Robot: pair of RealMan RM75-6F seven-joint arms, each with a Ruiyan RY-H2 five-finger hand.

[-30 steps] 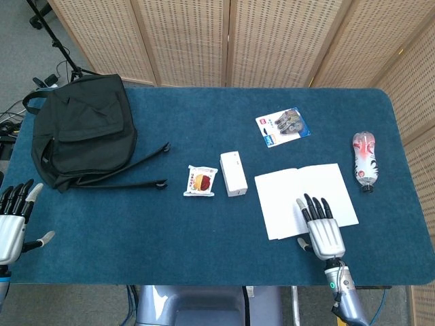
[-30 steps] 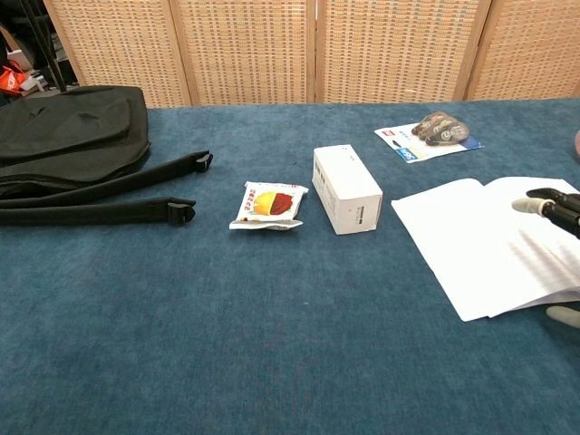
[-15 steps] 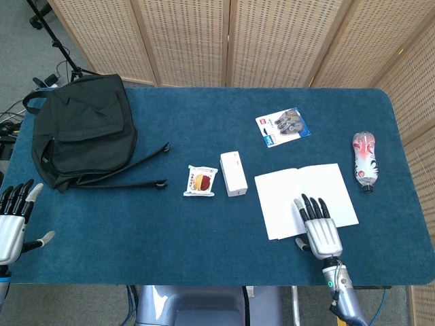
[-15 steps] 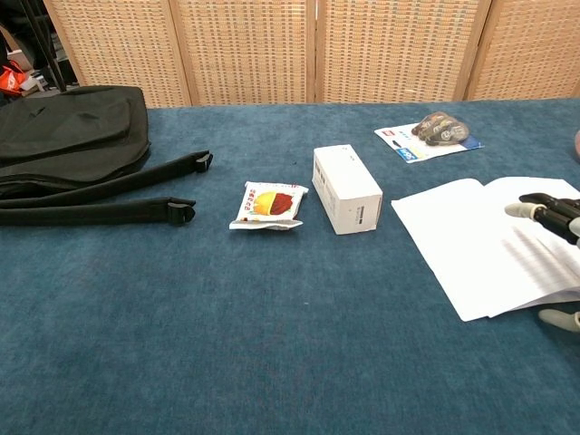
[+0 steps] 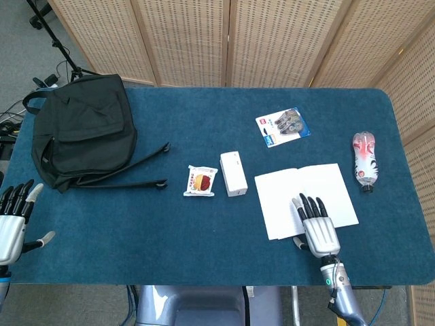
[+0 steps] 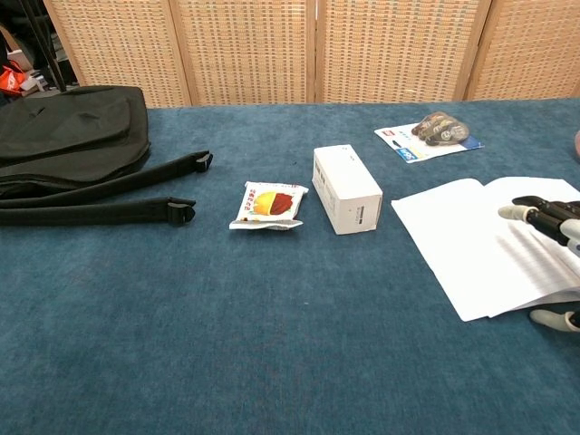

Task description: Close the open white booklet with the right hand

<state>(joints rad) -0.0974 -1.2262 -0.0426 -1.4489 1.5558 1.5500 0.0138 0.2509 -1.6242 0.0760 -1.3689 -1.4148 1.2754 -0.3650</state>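
The white booklet (image 5: 299,193) (image 6: 471,240) lies open and flat on the blue table, right of centre. My right hand (image 5: 315,227) (image 6: 551,227) hovers over the booklet's near edge with its fingers (image 5: 309,206) spread and straight, pointing away from me; it holds nothing. Whether it touches the page I cannot tell. My left hand (image 5: 12,221) stays at the table's near left corner, fingers apart, far from the booklet, and appears only in the head view.
A white box (image 5: 233,174) and a snack packet (image 5: 201,180) lie left of the booklet. A blister pack (image 5: 283,126) lies behind it, a bottle (image 5: 364,160) to its right. A black backpack (image 5: 83,129) with loose straps fills the far left.
My right hand has slid slightly left along the booklet's near edge. The booklet is still open and flat. The left hand has not moved.
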